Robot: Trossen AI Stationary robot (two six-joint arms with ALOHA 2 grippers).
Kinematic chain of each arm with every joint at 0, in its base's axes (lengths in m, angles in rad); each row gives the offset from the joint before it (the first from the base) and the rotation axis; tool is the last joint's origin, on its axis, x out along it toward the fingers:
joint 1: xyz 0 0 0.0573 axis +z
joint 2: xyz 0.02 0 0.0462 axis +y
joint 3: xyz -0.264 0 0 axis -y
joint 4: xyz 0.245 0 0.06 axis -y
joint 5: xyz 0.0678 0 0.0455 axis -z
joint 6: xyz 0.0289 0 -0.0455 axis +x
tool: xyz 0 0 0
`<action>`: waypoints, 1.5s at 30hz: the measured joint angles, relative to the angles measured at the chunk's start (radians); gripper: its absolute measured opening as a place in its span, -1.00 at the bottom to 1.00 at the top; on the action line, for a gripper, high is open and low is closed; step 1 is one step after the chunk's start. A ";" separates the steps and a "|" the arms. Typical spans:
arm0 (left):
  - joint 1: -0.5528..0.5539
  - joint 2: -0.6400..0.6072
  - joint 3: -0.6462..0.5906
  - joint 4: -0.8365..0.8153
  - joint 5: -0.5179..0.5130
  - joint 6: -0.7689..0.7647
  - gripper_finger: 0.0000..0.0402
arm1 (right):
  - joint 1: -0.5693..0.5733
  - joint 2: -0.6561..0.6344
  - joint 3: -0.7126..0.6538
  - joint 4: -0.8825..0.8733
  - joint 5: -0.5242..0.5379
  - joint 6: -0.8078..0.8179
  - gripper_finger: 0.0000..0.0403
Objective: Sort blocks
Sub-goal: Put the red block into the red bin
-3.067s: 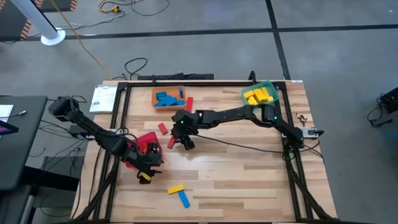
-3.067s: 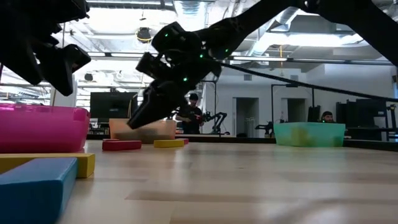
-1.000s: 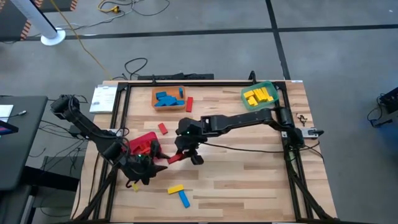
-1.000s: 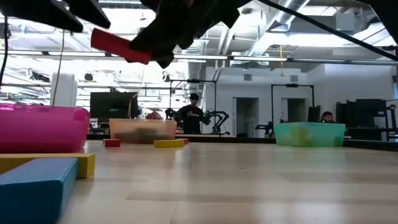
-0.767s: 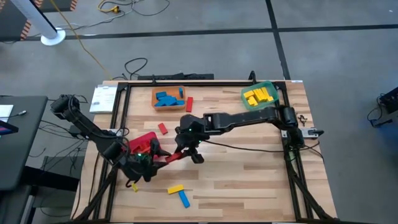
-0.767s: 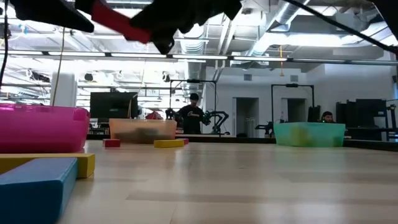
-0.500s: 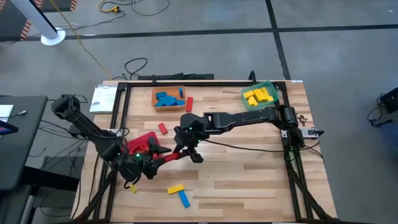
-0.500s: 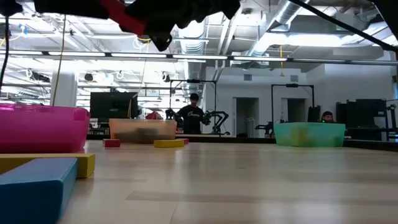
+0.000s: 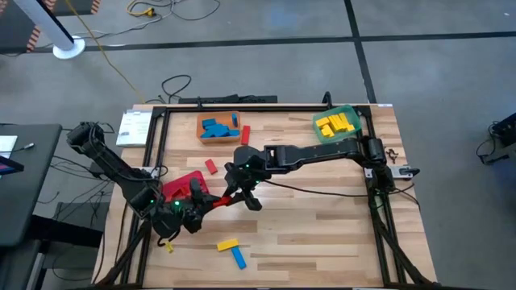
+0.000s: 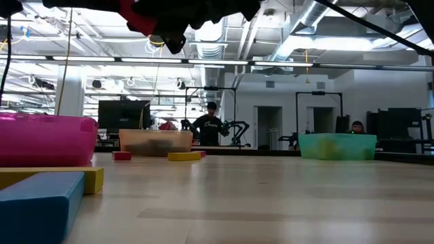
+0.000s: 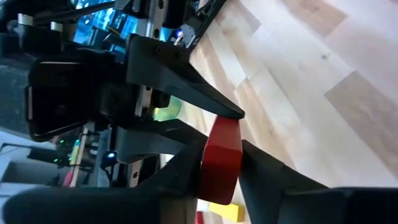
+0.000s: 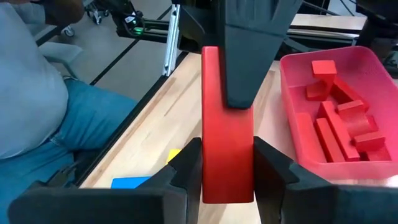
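I have one red block (image 9: pixel 219 200) held in mid-air between both arms, above the table (image 9: pixel 322 217) just right of the red bin (image 9: pixel 179 184). Its long axis runs from the right gripper (image 9: pixel 235 194) down-left to the left gripper (image 9: pixel 203 206), so each holds one end. In the right wrist view the right fingers (image 12: pixel 186 163) are clamped on the block's flanks with the left arm's fingers closed over its far end; the left wrist view shows the same grip from the other side. The left arm is nearer the bin, which already holds red blocks. A yellow block (image 9: pixel 227 244) and a blue block (image 9: pixel 239 257) lie on the near side, clear of the way.
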 joint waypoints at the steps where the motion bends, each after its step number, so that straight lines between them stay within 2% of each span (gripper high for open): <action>1: 0.000 0.000 0.000 0.001 0.009 0.000 -0.57 | 0.000 0.000 0.000 0.000 0.000 0.002 -0.40; 6: -0.012 0.000 0.000 -0.007 0.014 0.006 -0.67 | -0.001 0.000 0.000 -0.002 -0.001 0.010 -0.40; 12: -0.028 0.000 0.000 -0.013 0.009 0.001 -0.69 | -0.014 0.000 0.001 -0.021 -0.002 0.047 -0.40; 15: -0.029 0.000 0.000 -0.066 -0.006 -0.035 -0.70 | -0.022 0.001 0.001 -0.035 0.004 0.064 -0.40; 20: -0.029 0.000 0.001 -0.246 -0.023 -0.215 -0.70 | -0.032 0.003 0.003 -0.104 0.025 0.083 -0.29; 22: -0.033 -0.002 0.000 -0.348 -0.018 -0.308 -0.70 | -0.033 0.002 -0.002 -0.178 0.025 0.090 -0.20; 28: -0.036 -0.005 0.000 -0.569 0.033 -0.593 -0.71 | -0.028 0.003 0.000 -0.255 0.036 0.087 0.07; 33: -0.035 -0.009 0.000 -0.687 0.152 -0.762 -0.71 | -0.009 0.003 -0.001 -0.308 0.034 0.078 0.18; 40: -0.034 -0.009 0.000 -0.886 0.333 -1.034 -0.71 | 0.069 0.004 -0.001 -0.348 0.031 0.001 0.19; 45: -0.034 -0.009 0.000 -0.975 0.459 -1.165 -0.71 | 0.140 0.004 -0.001 -0.325 0.038 -0.036 0.19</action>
